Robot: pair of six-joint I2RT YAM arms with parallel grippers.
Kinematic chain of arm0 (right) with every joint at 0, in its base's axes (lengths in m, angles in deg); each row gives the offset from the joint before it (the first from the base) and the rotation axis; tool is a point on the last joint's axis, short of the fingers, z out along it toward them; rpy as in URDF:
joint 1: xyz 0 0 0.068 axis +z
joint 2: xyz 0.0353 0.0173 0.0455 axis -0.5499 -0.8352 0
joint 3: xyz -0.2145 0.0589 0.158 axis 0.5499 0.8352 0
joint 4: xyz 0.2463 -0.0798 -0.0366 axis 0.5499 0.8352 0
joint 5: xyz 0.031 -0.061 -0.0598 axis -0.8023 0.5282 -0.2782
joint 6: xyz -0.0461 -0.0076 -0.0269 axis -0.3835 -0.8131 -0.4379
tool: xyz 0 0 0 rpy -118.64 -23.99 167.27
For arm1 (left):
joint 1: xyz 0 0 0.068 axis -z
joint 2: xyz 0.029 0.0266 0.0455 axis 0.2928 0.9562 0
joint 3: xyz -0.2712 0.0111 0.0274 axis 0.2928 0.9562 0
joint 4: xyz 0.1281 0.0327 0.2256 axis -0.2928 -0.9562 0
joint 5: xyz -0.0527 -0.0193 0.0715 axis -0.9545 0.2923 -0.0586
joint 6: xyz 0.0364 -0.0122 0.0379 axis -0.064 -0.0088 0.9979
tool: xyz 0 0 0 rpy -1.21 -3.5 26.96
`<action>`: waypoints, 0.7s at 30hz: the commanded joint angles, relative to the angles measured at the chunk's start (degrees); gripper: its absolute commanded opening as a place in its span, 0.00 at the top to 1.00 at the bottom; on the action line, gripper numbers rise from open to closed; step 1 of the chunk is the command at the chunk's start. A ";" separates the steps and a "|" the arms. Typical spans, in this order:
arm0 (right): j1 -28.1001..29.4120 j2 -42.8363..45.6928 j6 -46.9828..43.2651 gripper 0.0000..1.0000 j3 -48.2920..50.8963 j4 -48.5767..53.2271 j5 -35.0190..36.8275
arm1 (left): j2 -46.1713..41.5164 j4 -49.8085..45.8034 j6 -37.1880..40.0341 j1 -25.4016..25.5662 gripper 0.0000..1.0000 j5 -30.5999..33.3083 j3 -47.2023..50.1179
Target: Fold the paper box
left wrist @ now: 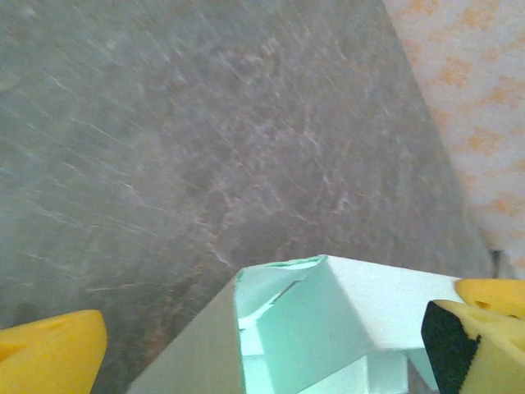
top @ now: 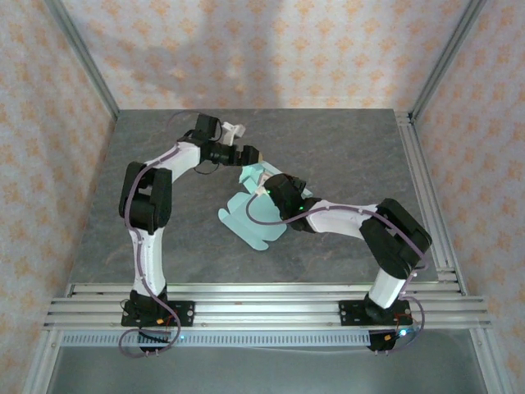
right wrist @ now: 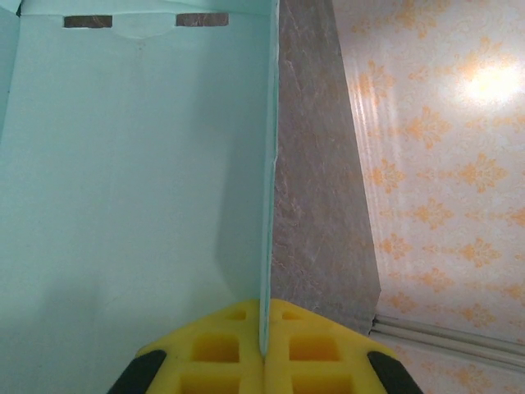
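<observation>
I see right gripper point(right wrist: 264, 332) clamped on an upright wall of the paper box point(top: 250, 217); left gripper point(left wrist: 262, 345) spread wide, straddling a folded corner

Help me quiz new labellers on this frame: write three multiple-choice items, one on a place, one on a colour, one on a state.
1. Where is the paper box?
A. On the table, around its middle
B. On the near metal rails
C. Leaning on the back wall

2. What colour is the paper box?
A. Red
B. Black
C. Pale mint-blue

3. How is the right gripper?
A. Open, clear of the card
B. Shut on an edge of the paper box
C. Shut on nothing

Answers: 1 A, the top view shows it lying mid-table on the grey surface. 2 C, its card looks mint in every view. 3 B, the right wrist view shows an upright card edge clamped in it.
</observation>
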 commanded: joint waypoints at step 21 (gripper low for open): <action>-1.00 2.59 -1.71 1.00 0.74 0.22 -2.55 | 5.92 -9.63 19.61 0.82 0.01 -4.64 -9.18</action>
